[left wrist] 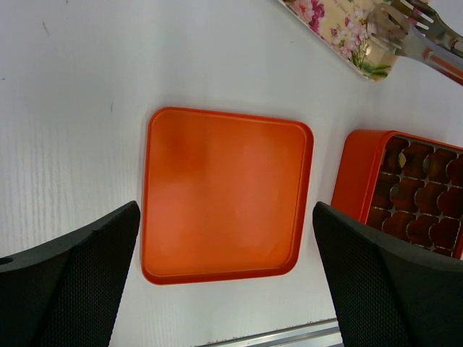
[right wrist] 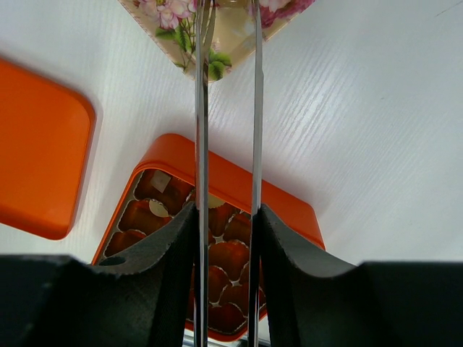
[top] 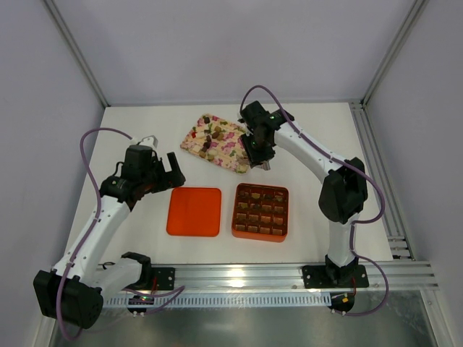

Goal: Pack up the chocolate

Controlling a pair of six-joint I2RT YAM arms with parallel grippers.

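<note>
Tongs sit clamped in right claw; left claw gapes wide.

White matte tabletop enclosed by plain pale grey walls, silver aluminium frame posts at the back corners, silver aluminium rail along the near edge. Soft, even light.

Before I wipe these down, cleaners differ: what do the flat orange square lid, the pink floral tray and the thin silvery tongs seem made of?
The flat orange square lid: likely moulded plastic, semi-gloss; even colour, rounded raised rim. The pink floral tray: printed, slightly shiny; plastic or coated metal, cannot tell. The thin silvery tongs, clamped in the right tool: probably polished steel; bright reflective blades.
</note>
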